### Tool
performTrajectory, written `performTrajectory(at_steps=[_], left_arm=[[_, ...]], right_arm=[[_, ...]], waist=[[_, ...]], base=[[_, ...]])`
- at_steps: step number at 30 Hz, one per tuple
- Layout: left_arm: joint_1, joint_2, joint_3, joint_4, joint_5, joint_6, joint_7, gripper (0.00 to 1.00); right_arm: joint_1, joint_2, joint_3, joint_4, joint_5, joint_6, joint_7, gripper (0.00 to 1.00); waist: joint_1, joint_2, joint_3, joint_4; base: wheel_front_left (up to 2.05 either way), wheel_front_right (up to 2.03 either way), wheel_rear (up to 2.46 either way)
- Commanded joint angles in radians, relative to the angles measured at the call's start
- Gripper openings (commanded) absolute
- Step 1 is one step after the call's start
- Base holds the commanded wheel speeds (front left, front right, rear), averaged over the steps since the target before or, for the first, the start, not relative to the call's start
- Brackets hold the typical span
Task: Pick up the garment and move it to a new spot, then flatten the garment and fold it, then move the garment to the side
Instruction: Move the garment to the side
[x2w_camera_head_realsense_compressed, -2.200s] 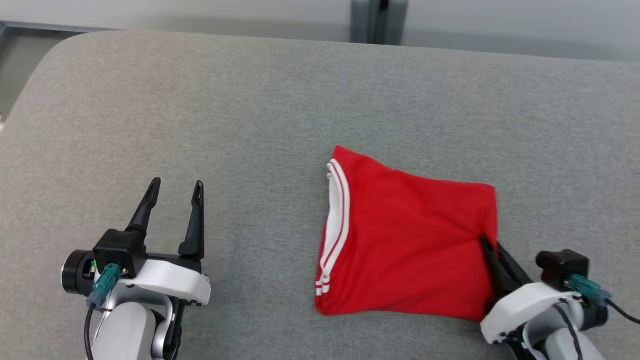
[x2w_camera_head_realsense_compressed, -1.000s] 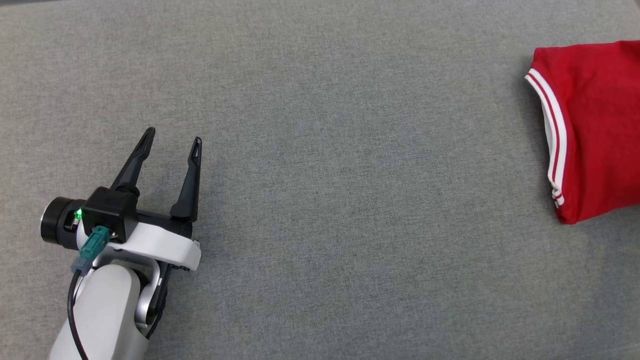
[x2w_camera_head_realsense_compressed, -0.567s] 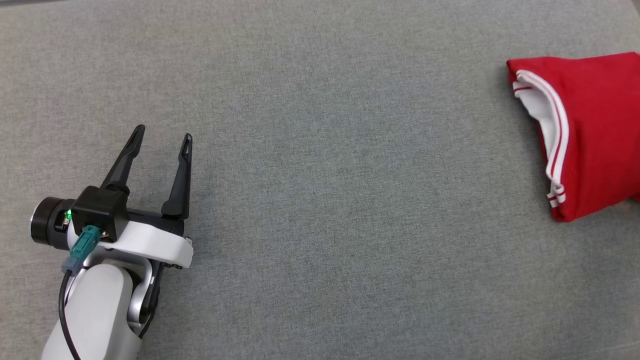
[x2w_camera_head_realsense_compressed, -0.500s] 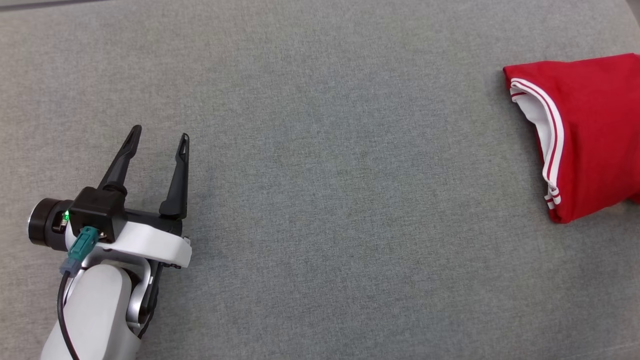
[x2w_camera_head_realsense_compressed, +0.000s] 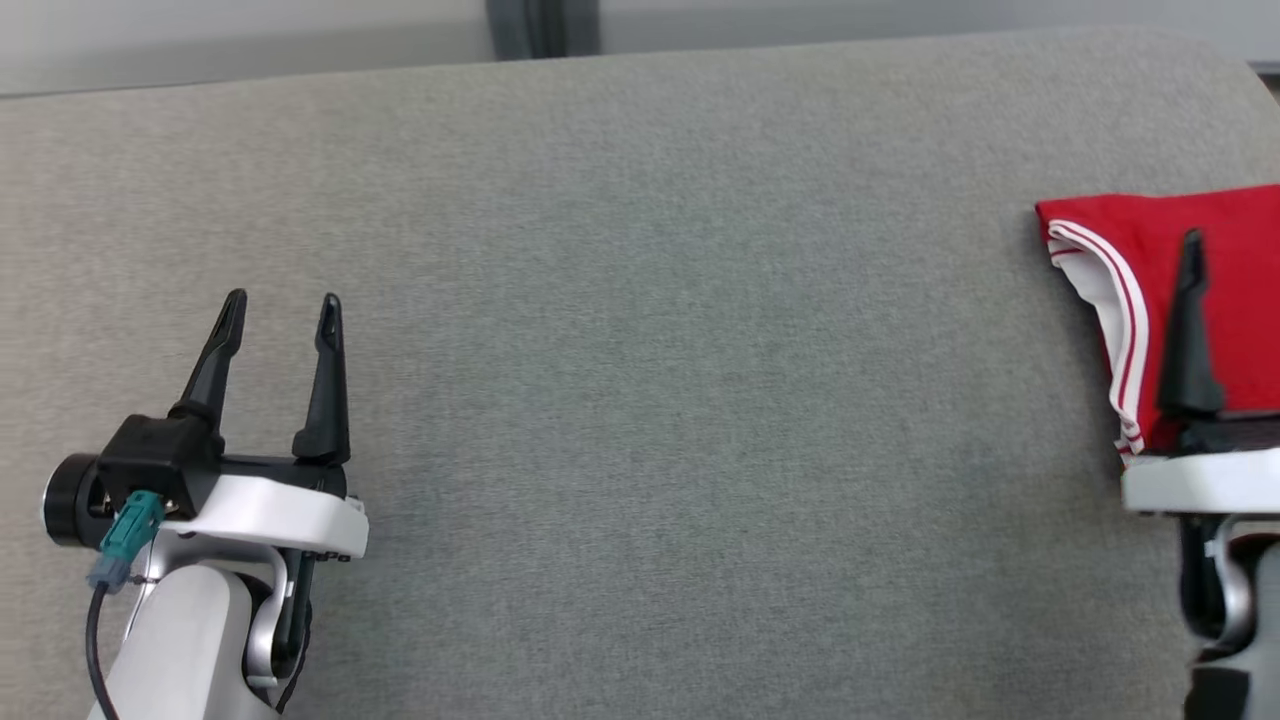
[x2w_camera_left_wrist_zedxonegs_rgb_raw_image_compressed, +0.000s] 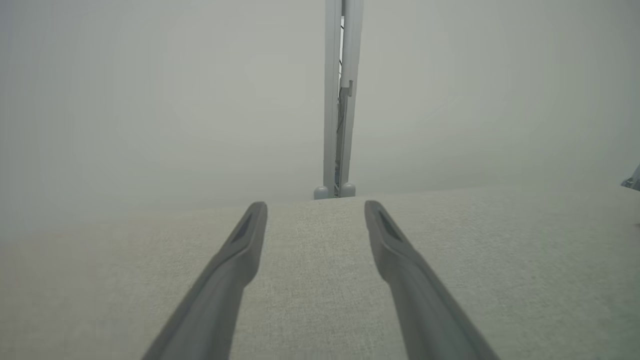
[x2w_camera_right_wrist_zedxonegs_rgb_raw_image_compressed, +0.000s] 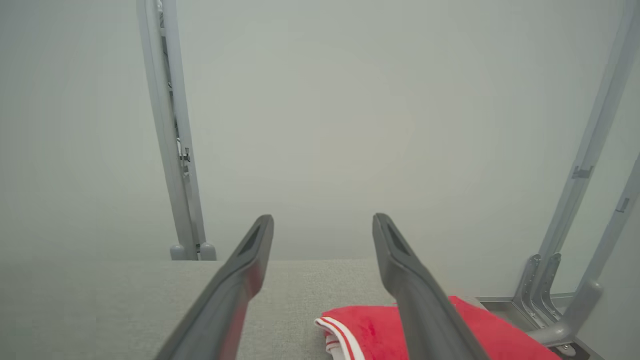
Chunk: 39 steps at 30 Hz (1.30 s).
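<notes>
Garment (x2w_camera_head_realsense_compressed: 1245, 300), red with white stripes along one hem, is seen lying folded on the grey padded surface (x2w_camera_head_realsense_compressed: 650, 350) at the far right of the head view, close to the surface's right end. Its striped hem is turned toward the robot's left, and a little white lining is exposed there. Nothing is gripped by either arm.

The left gripper (x2w_camera_head_realsense_compressed: 282, 300) is held low over bare surface at the lower left, well apart from the garment, its fingers pointed away from the robot and spread wide with nothing between them. The right gripper (x2w_camera_right_wrist_zedxonegs_rgb_raw_image_compressed: 323, 219) is likewise seen with its fingers wide apart and empty in its wrist view, where the garment (x2w_camera_right_wrist_zedxonegs_rgb_raw_image_compressed: 370, 330) lies below and partly behind the right-hand finger.

In the head view only one finger (x2w_camera_head_realsense_compressed: 1188, 330) of the right gripper is shown, laid across the red cloth; the other is cut off by the picture's edge, as is the garment's right part. Whether that finger touches the cloth cannot be told. Both wrist views are hazy; a pale upright post (x2w_camera_left_wrist_zedxonegs_rgb_raw_image_compressed: 340, 100) is made out beyond the surface.
</notes>
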Motion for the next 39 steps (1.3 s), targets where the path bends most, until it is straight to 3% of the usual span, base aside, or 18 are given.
performTrajectory(at_steps=[1, 7, 12, 24, 39], left_arm=[[0.020, -0.001, 0.015, 0.000, -0.012, 0.010, -0.008, 1.00], [0.057, -0.010, 0.032, 0.000, -0.034, 0.015, -0.016, 1.00], [0.097, -0.015, 0.037, 0.005, -0.039, 0.009, -0.020, 1.00], [0.184, -0.023, 0.021, 0.005, -0.046, -0.012, -0.023, 1.00], [0.190, -0.007, 0.010, 0.025, -0.043, 0.002, -0.011, 1.00]], right_arm=[[0.031, 0.008, 0.040, -0.023, 0.012, 0.000, 0.012, 1.00], [0.107, 0.020, 0.139, -0.048, 0.052, 0.000, 0.058, 1.00], [0.159, 0.020, 0.157, -0.039, 0.081, 0.000, 0.071, 1.00], [0.246, 0.020, 0.141, -0.001, 0.093, 0.000, 0.081, 1.00], [0.267, 0.020, 0.137, 0.001, 0.109, 0.000, 0.078, 1.00]], waist=[[0.0000, -0.0001, -0.041, 0.041], [0.0000, -0.0001, -0.093, 0.098], [0.0000, -0.0001, -0.138, 0.127], [0.0000, -0.0001, -0.221, 0.119], [0.0000, -0.0001, -0.238, 0.108]], base=[[0.00, 0.00, 0.00], [0.00, 0.00, 0.00], [0.00, 0.00, 0.00], [0.00, 0.00, 0.00], [0.00, 0.00, 0.00]])
